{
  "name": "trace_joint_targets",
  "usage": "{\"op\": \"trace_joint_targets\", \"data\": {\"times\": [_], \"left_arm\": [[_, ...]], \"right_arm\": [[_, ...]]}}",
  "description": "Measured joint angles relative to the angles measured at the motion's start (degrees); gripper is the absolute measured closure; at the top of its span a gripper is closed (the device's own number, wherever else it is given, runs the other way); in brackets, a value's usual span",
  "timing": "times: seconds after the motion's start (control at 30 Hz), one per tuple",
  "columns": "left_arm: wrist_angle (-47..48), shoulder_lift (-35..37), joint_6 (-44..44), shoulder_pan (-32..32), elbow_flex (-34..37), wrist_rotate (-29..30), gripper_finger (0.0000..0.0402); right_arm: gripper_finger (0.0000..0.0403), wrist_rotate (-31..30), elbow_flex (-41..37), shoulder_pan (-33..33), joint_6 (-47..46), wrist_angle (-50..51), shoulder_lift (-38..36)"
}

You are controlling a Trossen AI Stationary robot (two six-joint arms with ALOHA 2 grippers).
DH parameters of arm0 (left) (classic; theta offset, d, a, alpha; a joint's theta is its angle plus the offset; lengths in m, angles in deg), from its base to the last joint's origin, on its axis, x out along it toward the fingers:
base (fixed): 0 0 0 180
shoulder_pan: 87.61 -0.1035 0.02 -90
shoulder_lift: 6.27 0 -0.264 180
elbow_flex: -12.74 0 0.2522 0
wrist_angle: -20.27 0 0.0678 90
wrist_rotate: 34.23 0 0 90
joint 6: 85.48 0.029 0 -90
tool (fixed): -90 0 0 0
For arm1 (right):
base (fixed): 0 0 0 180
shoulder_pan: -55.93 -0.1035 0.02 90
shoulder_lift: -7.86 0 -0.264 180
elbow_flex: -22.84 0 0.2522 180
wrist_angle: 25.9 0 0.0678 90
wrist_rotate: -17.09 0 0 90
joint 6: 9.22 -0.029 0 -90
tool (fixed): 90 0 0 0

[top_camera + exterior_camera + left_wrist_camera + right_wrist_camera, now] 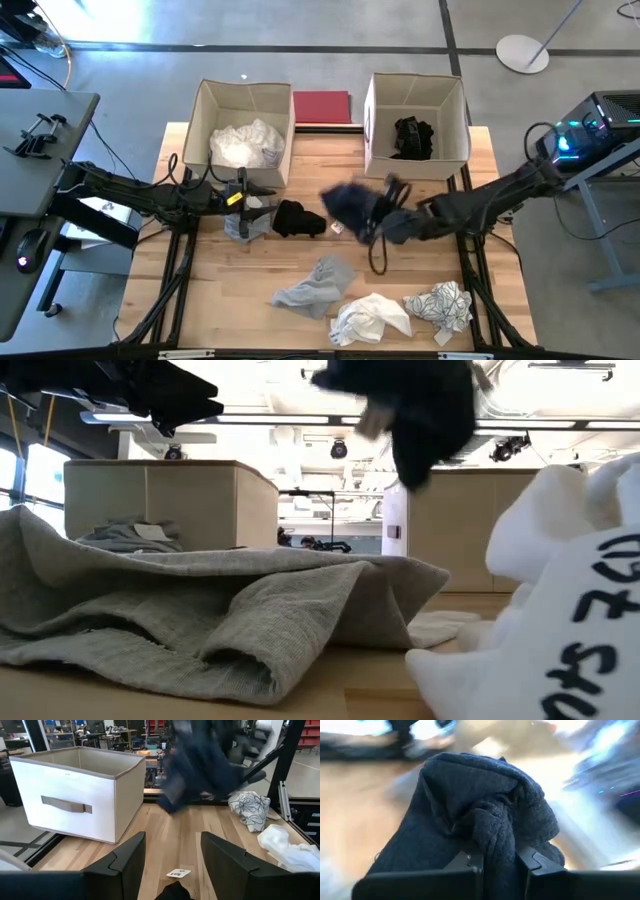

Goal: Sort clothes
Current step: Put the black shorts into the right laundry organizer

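My right gripper (385, 215) is shut on a dark navy garment (350, 205), held up over the middle of the table in front of the right beige box (372, 150). The garment also shows in the low view (420, 410). My left gripper (172, 865) is open and empty, just left of a black garment (298, 218) and beside a small grey one (240, 228). White clothes (245, 145) lie in the left box (205, 120), black clothes (412, 138) in the right one. A grey (315, 285), a white (370, 318) and a black-and-white patterned garment (440, 305) lie near the front edge. My right gripper pinches a bunched fold of the navy garment (492, 837) between its two fingers. Several layers are gathered between them. The garment is lifted clear of the table and hangs loose from the fingers.
A flat dark red mat (322, 108) lies at the far edge between the two boxes. A small paper tag (178, 873) lies on the wood in front of my left gripper. Bare wood shows between the black garment and the front row of clothes.
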Motion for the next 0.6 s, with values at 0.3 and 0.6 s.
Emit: {"op": "trace_joint_targets", "data": {"times": [0.3,0.6], "left_arm": [[0.0,0.0,-0.1,0.0,0.0,0.0,0.0221],[0.0,0.0,-0.1,0.0,0.0,0.0,0.0221]], "right_arm": [[0.0369,-24.5,5.0,16.0,23.8,3.1,-6.1],[0.0359,9.5,1.7,52.5,9.4,11.5,-4.5]]}}
